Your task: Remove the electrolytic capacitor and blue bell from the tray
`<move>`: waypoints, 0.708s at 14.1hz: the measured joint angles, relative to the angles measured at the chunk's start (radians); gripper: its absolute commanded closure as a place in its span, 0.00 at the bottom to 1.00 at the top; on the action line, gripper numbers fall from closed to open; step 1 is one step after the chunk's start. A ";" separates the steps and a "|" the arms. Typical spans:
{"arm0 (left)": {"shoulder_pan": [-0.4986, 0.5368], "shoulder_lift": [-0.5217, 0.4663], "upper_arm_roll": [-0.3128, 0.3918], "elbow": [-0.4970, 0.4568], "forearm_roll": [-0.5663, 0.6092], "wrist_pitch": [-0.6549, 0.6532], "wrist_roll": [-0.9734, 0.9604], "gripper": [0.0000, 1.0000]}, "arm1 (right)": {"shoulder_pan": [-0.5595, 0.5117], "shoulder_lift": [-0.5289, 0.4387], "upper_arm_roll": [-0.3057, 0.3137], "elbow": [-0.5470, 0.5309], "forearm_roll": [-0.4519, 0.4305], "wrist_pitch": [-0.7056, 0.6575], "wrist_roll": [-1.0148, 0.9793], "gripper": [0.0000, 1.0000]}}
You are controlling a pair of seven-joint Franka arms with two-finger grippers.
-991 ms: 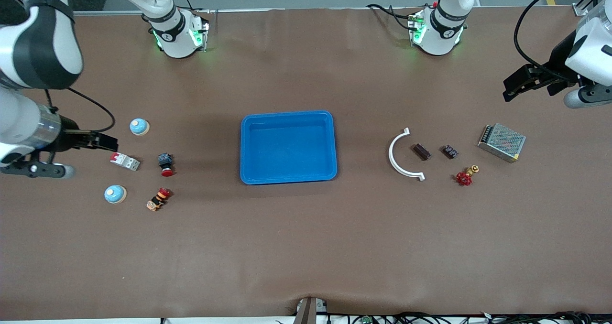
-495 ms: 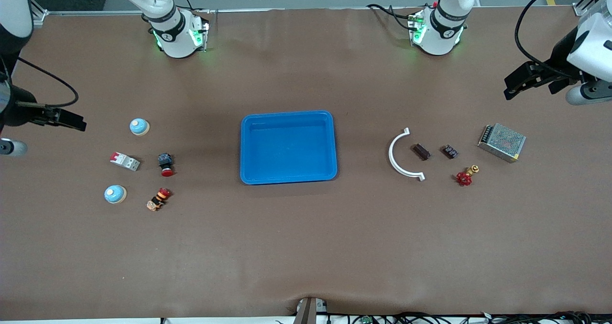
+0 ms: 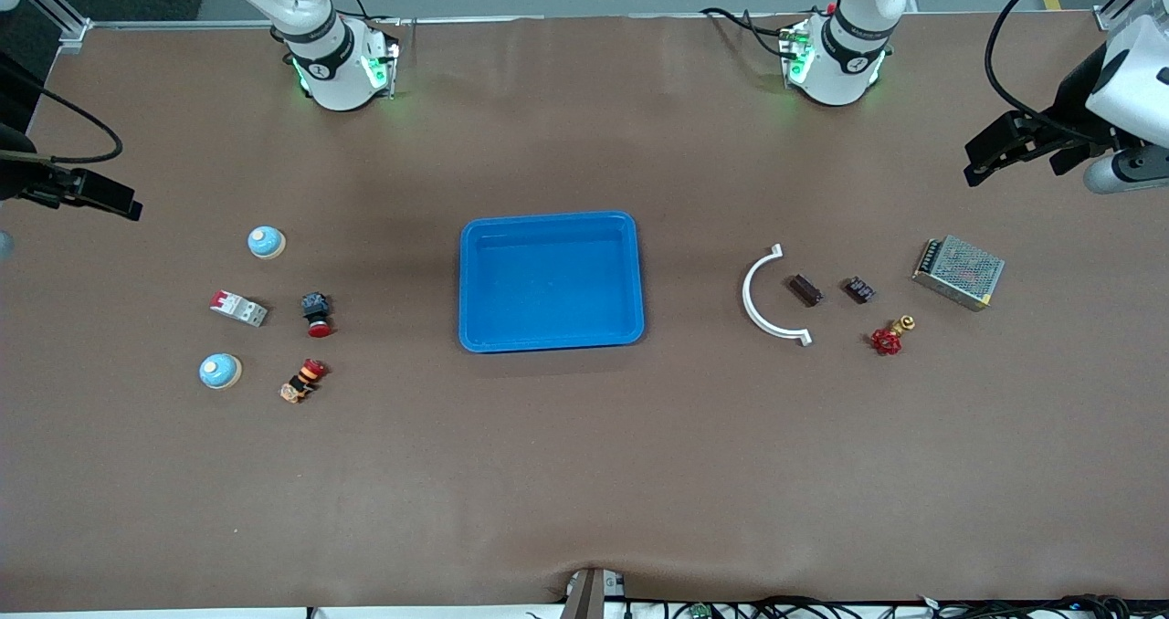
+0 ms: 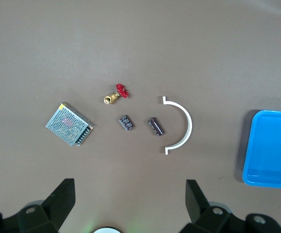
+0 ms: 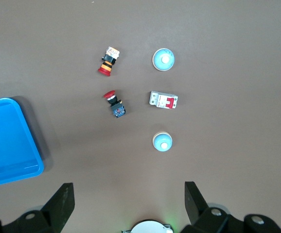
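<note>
Bright blue plastic tray [image 3: 551, 281], shallow, rectangular with rounded corners and a raised rim, sits mid-table holding nothing. Two blue bells [image 3: 266, 242] [image 3: 220, 371] rest toward the right arm's end; the dark capacitor [image 3: 805, 289] lies toward the left arm's end beside a white curved bracket [image 3: 765, 296]. Left gripper [image 4: 131, 201] and right gripper [image 5: 129, 201] hang above their ends of the table, fingers spread wide, gripping nothing.

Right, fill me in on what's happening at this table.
Nothing is being handled. The blue tray sits empty mid-table. Two blue bells lie toward the right arm's end, a dark capacitor and another small dark part toward the left arm's. The left gripper and right gripper hang open over the table's ends.
</note>
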 measured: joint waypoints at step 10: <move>0.000 0.000 0.000 0.000 0.000 0.000 0.000 0.00 | 0.000 -0.067 0.002 -0.068 0.003 0.032 0.000 0.00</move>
